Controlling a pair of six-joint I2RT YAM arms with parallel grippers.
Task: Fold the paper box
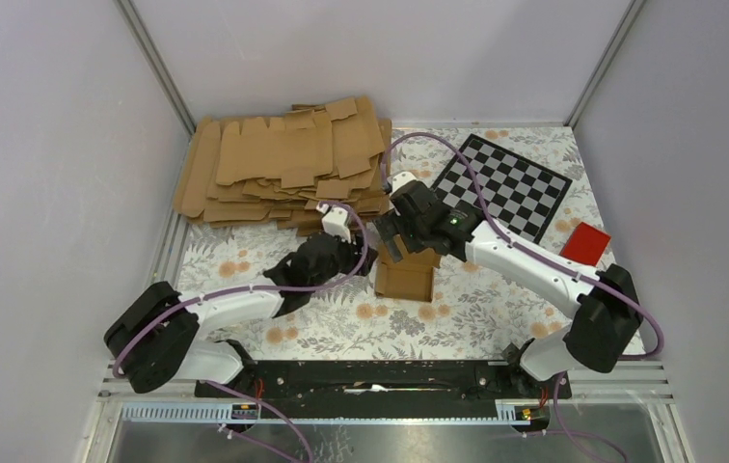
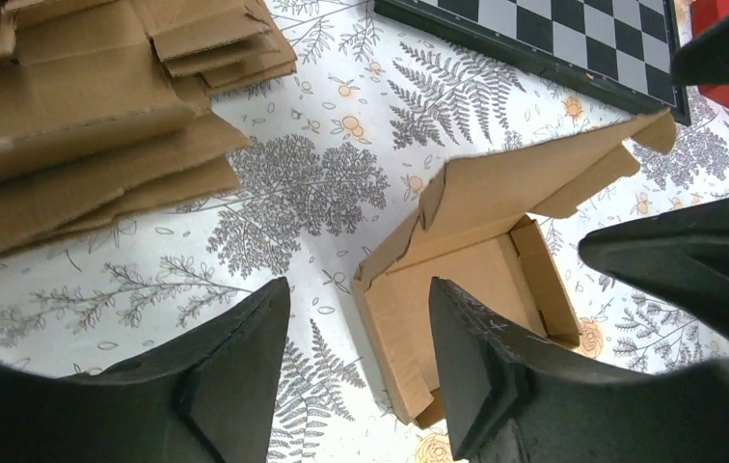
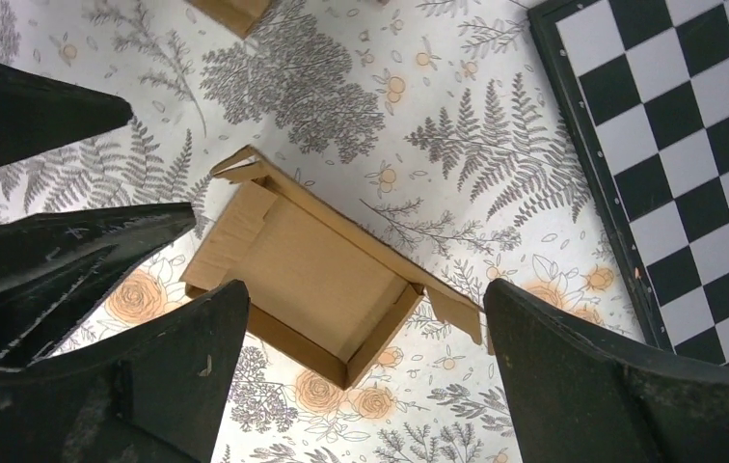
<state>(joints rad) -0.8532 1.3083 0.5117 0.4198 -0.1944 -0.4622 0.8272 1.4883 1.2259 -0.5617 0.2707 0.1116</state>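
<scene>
The paper box [image 1: 407,275] is a small brown cardboard tray with its side walls folded up and its lid flap raised. It sits on the floral mat in the middle of the table. In the left wrist view the paper box [image 2: 467,289] lies just below and to the right of my left gripper [image 2: 357,285], which is open and holds nothing. My right gripper [image 3: 365,286] hovers wide open straight above the paper box [image 3: 312,275] without touching it. From above, the left gripper [image 1: 361,256] and the right gripper [image 1: 394,241] nearly meet over the box's far edge.
A big pile of flat cardboard blanks [image 1: 283,164] fills the back left. A checkerboard [image 1: 505,183] lies at the back right, with a small red block [image 1: 584,241] beside it. Grey walls close in three sides.
</scene>
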